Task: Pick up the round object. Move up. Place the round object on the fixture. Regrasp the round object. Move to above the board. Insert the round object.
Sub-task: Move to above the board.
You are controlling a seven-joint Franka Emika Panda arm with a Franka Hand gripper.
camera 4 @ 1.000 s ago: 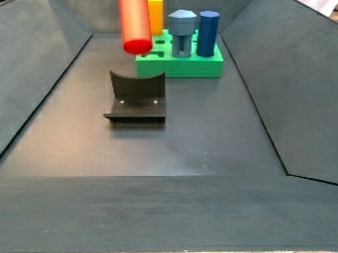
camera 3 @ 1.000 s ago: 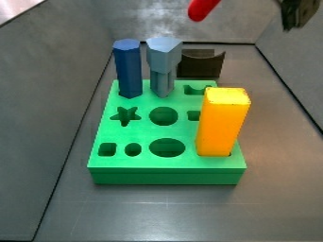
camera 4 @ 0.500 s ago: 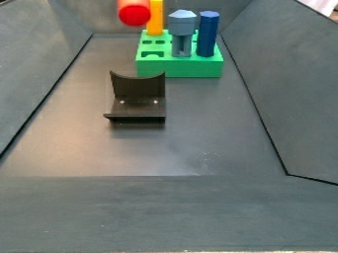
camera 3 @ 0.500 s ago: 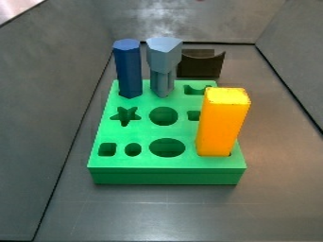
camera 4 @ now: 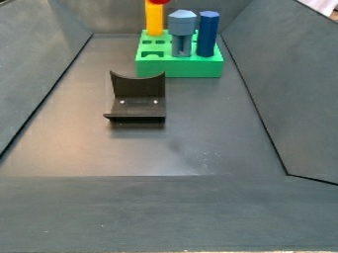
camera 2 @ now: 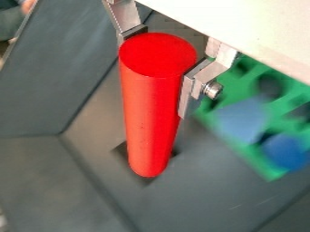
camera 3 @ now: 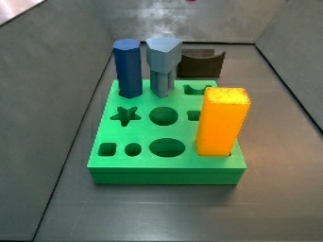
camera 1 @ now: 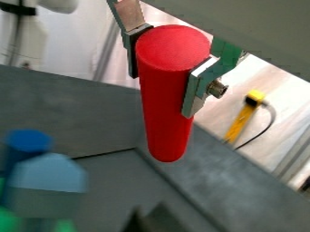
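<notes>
Between the gripper [camera 1: 168, 65] plates — the round object [camera 1: 166, 91], clamped.

Bare floor around fixture [camera 4: 136, 96].

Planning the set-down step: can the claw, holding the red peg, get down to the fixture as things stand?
Probably yes. The claw grips the red peg high up, and the fixture stands alone on bare floor, apart from the board.
</notes>
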